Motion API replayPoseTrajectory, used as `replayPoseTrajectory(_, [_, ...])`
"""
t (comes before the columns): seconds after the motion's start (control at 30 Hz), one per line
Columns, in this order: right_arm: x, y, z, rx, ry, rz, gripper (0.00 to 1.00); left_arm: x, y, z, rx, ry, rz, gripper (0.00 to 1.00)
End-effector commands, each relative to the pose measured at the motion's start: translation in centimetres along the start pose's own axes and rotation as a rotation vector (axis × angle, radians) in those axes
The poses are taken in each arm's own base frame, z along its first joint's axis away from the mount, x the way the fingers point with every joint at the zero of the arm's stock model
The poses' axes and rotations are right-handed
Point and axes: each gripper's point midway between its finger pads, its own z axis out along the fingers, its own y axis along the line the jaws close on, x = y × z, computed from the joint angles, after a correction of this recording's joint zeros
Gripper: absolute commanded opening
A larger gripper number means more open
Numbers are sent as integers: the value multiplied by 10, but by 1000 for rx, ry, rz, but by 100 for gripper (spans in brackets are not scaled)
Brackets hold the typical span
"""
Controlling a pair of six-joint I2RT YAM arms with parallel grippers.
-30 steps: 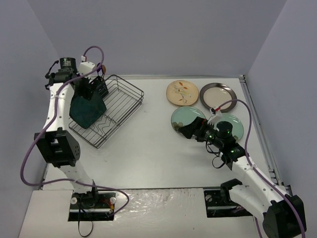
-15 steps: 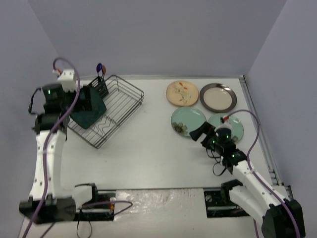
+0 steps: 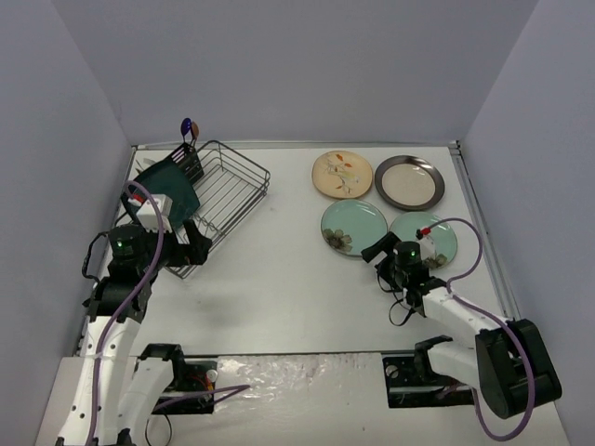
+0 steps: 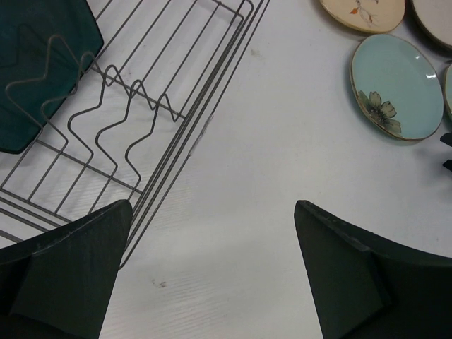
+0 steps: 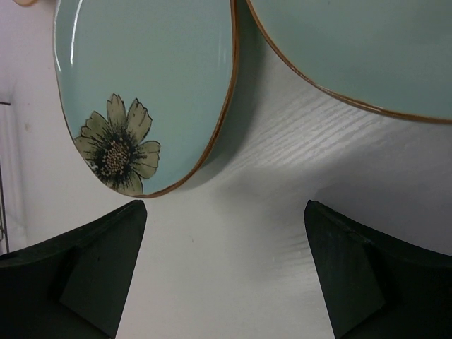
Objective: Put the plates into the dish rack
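A teal plate (image 3: pixel 173 184) stood in the rack (image 3: pixel 232 181); four round plates (image 3: pixel 342 174) lay on the counter (image 3: pixel 279 279). The left claw (image 4: pixel 212 210) and right claw (image 5: pixel 224 208) hung spread and empty, the right near the flowered plate (image 5: pixel 141 92).

You have a white bench (image 3: pixel 297 288) boxed in by plain grey walls (image 3: pixel 297 65) on the far side and both flanks. Two spoon-like heads (image 3: pixel 189 127), one blue and one brownish, stick up near its far left corner. A crinkled shiny strip (image 3: pixel 279 372) lies along the near edge, and a small dark speck (image 4: pixel 159 283) marks the surface.
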Motion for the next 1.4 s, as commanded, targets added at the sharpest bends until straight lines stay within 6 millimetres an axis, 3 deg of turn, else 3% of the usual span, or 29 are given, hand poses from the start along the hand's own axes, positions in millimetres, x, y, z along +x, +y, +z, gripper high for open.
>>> replayPoseTrajectory(0.0, [-33,25,11,-62,-133,97,89,-42,-14,-15,40,-196,46,97])
replayPoseTrajectory(0.33, [-28,6,30,-29,-136,181,79,-32,-2,-16,-20,-162,62,97])
replayPoseTrajectory(0.57, [-7,-5,53,-4,-52,208,74,-30,-2,-15,-20,-159,59,97])
replayPoseTrajectory(0.8, [3,-13,65,11,-29,233,54,-29,-1,-14,-22,-150,57,97])
replayPoseTrajectory(0.97, [3,-17,63,20,-34,215,26,-29,-2,-13,-16,-146,55,97])
replayPoseTrajectory(1.03, [2,-16,63,18,-35,202,13,-28,-3,-12,-12,-144,55,97])
replayPoseTrajectory(1.13, [-1,-10,60,-3,-38,188,1,-29,-4,-12,-3,-145,52,97])
replayPoseTrajectory(1.37, [-7,34,39,-186,4,137,0,-31,-20,-9,71,-145,-38,97])
